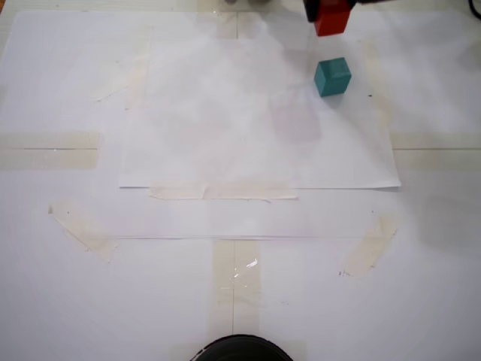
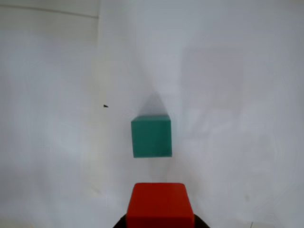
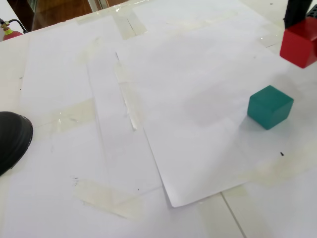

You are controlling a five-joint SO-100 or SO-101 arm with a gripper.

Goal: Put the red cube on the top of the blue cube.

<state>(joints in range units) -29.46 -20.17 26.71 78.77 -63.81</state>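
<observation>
A makeshift test bench; white paper sheets [image 1: 225,120] taped down with masking tape [image 1: 49,149].

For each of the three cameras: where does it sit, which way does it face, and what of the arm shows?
A fixed view: overhead, looking straight down; dark gripper at top edge holding the red cube.
Wrist view: on the arm, looking down past the held red cube at the blue cube.
Another fixed view: low, oblique; gripper at upper right.
All share both cubes.

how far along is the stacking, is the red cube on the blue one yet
Not yet. Done: the pincer has picked up the red cube, which hangs clear of the paper. In hand: carrying it toward the blue cube, which sits alone on the paper with its top bare. Left: line up over it, lower, release.
</observation>
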